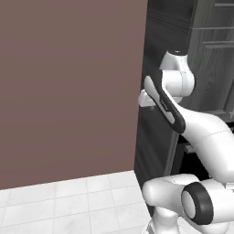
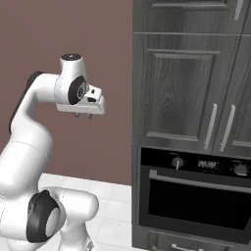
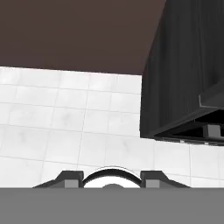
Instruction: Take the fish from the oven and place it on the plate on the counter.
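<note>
The jaws' state cannot be told; the gripper (image 2: 83, 116) hangs empty, pointing down, left of dark cabinets (image 2: 181, 88). The oven (image 2: 193, 196) door is shut, its handle (image 2: 196, 181) running horizontally

black oven (image 2: 193, 196), white tiled floor (image 3: 65, 122)

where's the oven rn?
Right base view: the oven sits lower right, door shut, under the tall cabinets; the gripper hangs to its left.
</note>
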